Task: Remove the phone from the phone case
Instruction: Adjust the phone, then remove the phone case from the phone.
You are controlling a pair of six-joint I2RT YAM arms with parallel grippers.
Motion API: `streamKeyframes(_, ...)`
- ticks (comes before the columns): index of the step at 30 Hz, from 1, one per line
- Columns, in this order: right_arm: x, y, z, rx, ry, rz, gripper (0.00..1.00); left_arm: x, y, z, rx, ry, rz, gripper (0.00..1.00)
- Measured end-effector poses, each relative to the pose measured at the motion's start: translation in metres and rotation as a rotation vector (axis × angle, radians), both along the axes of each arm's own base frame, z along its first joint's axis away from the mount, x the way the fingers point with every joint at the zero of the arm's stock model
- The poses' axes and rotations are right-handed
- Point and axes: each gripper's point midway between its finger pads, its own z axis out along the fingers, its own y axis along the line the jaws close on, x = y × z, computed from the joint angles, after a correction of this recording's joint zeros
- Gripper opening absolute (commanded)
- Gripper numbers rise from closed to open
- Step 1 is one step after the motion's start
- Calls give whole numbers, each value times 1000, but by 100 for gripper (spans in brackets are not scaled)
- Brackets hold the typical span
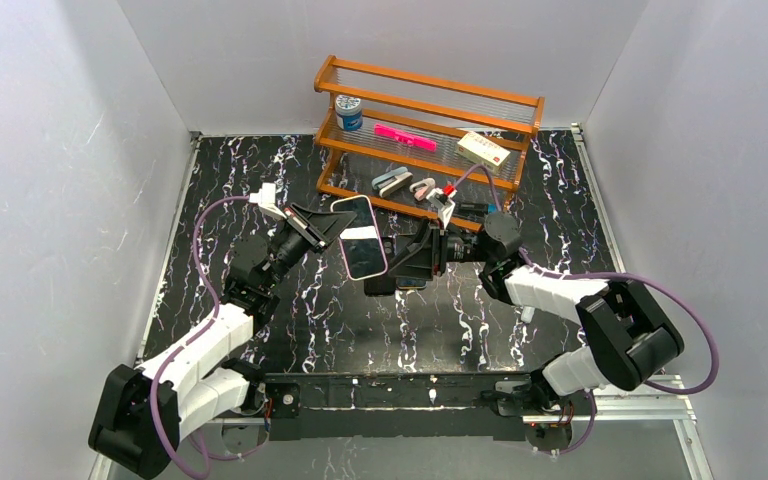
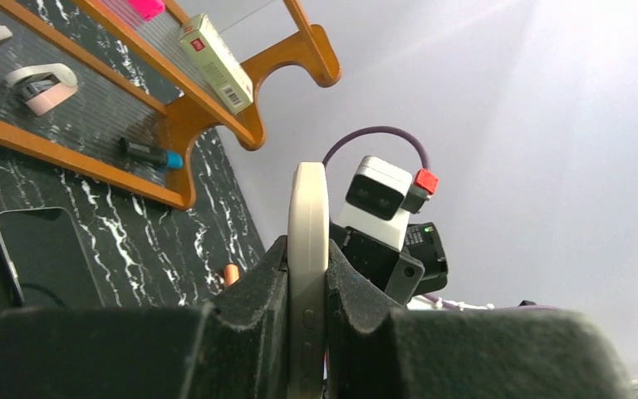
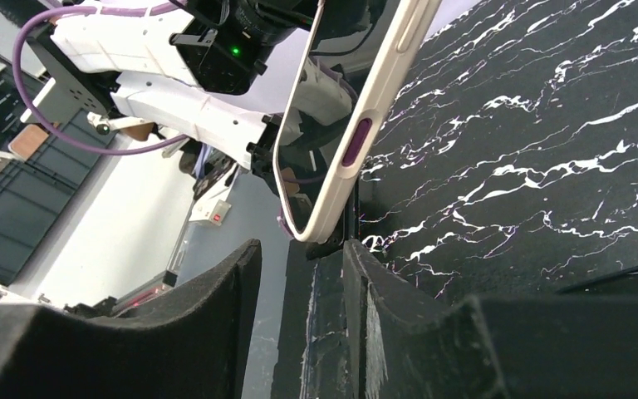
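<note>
The phone in its cream case [image 1: 362,238] is held up on edge over the middle of the table, screen toward the top camera. My left gripper [image 1: 332,226] is shut on it, with both pads pressed on its faces [image 2: 307,249]. In the right wrist view the case [image 3: 357,125] shows a purple side button and its lower corner hangs just above my right gripper [image 3: 303,249]. The right gripper [image 1: 412,258] is open. Nothing is between its fingers.
A wooden rack [image 1: 425,125] at the back holds a blue tub, a pink bar, a small box and clips. A black phone-like slab [image 2: 46,258] lies on the marble table [image 1: 560,190] under the grippers. The grey walls stand close on both sides.
</note>
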Motion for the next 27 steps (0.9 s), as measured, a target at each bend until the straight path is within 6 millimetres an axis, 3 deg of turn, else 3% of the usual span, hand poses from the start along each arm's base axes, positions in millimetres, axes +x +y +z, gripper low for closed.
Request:
streamKeyframes(18, -9, 6, 18, 35, -104, 63, 38, -5, -4, 20, -107, -10, -44, 0)
streamKeyframes(27, -12, 7, 17, 29, -110, 99, 10, -7, -7, 21, -120, -7, -75, 0)
